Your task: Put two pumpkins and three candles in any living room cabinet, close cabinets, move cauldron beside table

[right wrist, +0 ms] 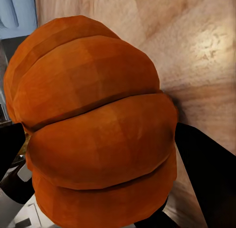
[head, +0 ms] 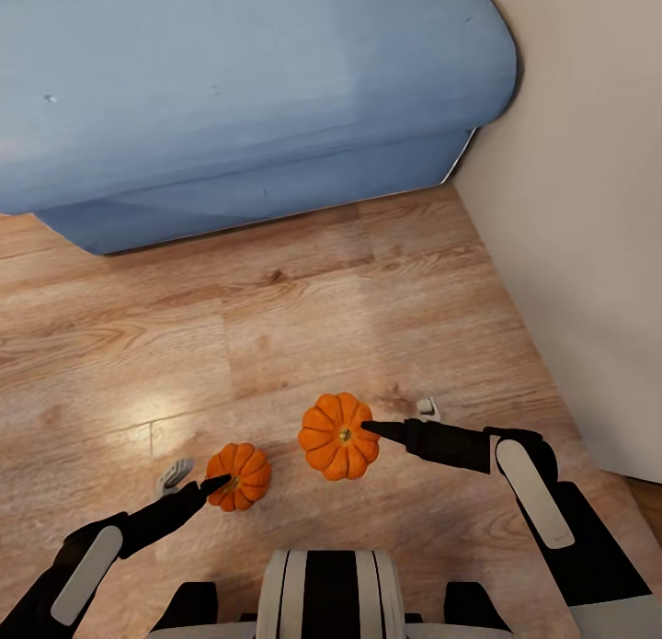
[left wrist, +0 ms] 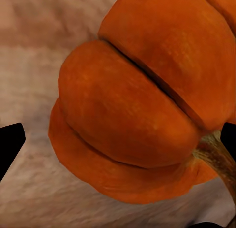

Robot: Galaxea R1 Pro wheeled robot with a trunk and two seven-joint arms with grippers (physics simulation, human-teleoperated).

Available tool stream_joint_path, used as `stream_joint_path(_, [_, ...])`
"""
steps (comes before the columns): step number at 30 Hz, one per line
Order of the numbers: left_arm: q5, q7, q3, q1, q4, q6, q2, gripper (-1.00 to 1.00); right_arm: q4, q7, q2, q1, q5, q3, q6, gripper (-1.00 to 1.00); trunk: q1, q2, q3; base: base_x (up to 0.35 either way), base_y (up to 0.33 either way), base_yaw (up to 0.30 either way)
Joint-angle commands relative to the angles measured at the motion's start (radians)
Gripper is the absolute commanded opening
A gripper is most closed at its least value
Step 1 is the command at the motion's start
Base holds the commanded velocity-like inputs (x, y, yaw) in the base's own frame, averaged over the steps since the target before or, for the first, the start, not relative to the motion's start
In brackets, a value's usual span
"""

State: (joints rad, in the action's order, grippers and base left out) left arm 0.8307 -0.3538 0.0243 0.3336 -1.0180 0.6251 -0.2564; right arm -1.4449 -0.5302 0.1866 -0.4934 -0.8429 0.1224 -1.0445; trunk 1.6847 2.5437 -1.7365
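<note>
Fingers of left gripper (head: pixel 204 485) open around small ribbed orange pumpkin (head: pixel 241 476); right gripper (head: pixel 372 427) clamps larger orange pumpkin (head: pixel 336 435), over wooden floor (head: pixel 276 326).

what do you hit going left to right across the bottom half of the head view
left gripper → smaller pumpkin → larger pumpkin → right gripper → pale wall

Head camera high and looking down; both wrist cameras pressed close.
Looks steeply down from the head onto wood floor (head: pixel 276 326), blue sofa (head: pixel 230 87) far. Shares the left pumpkin (head: pixel 239 476) (left wrist: pixel 137 114) and right pumpkin (head: pixel 338 436) (right wrist: pixel 93 129) with the near wrist views.
</note>
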Motion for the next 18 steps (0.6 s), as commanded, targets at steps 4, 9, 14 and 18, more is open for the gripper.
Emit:
stream_joint_path(4, [-0.016,0.000,0.002,0.000,0.001,0.004,0.000,1.00,0.000,-0.008,0.000,-0.001,0.005,0.000,-0.002,-1.00,0.000,0.000,-0.001,0.000,0.000,0.000])
stream_joint_path(9, [-0.017,0.001,0.002,0.000,0.001,0.004,0.000,1.00,0.000,-0.008,0.000,-0.001,0.005,0.000,-0.002,-1.00,0.000,0.000,-0.001,0.027,-0.035,0.000])
stream_joint_path(14, [-0.018,0.002,0.002,0.000,0.001,0.004,0.000,1.00,0.000,-0.008,0.001,-0.001,0.005,0.000,-0.002,-1.00,0.000,0.000,-0.001,0.032,-0.078,0.000])
stream_joint_path(18, [-0.018,0.002,0.002,0.000,0.001,0.004,0.000,1.00,0.000,-0.008,0.001,-0.001,0.005,0.000,-0.002,-1.00,0.000,0.000,-0.001,0.003,-0.006,0.000])
